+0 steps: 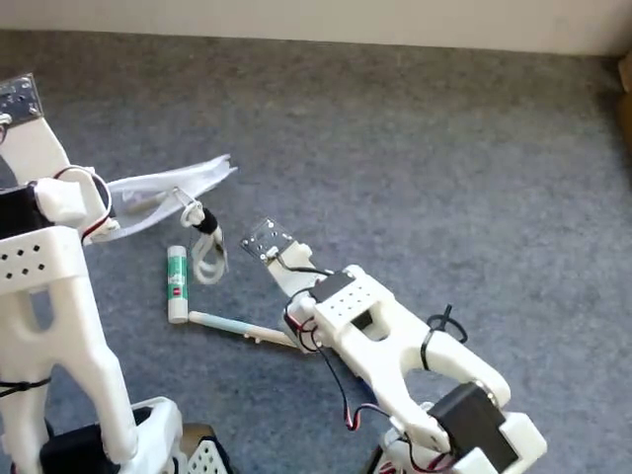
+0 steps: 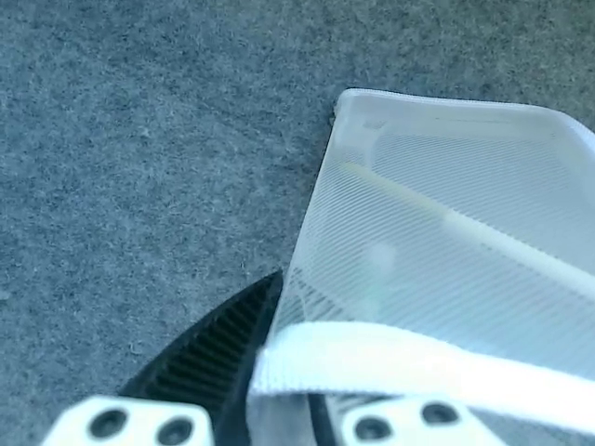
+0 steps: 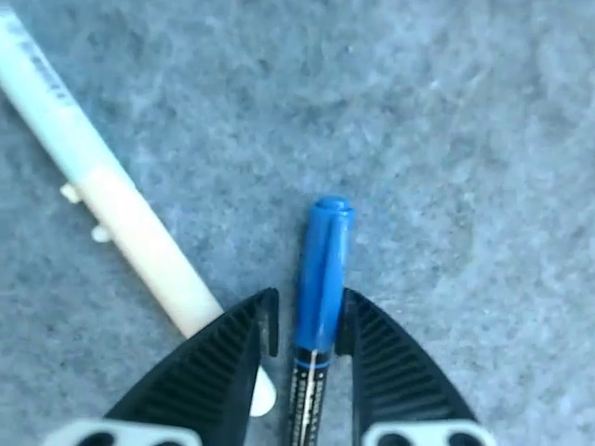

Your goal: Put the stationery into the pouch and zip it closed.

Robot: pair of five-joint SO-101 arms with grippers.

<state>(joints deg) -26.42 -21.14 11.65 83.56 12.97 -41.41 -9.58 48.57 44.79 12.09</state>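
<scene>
Right gripper [image 3: 307, 321]: set narrow, one finger against each side of the blue pen [image 3: 323, 260]. Pen lies on the grey table [image 3: 483, 139]. Its long axis runs straight along the gripper's line, capped end pointing away from the wrist, dark barrel passing back between the fingers.

Obstruction: white pen [image 3: 112, 195] lies just beside the blue pen at an angle, with one end by the outer side of a finger. In the high view its long axis runs left to right, from near the lower end of the glue stick [image 1: 177, 284] to under the right arm.

Glue stick: lying flat, long axis near-to-far, apart from both pens' middles.

Pouch [image 2: 446, 251]: white mesh, at the table's left side in the high view, beyond the glue stick. Left gripper [image 2: 279, 353] is clamped on its banded edge, with the rest of the pouch stretching away from the fingers. A faint long shape shows through the mesh; not identifiable.

White looped strap [image 1: 207, 259] with a black piece lies between the pouch corner and the glue stick.
</scene>
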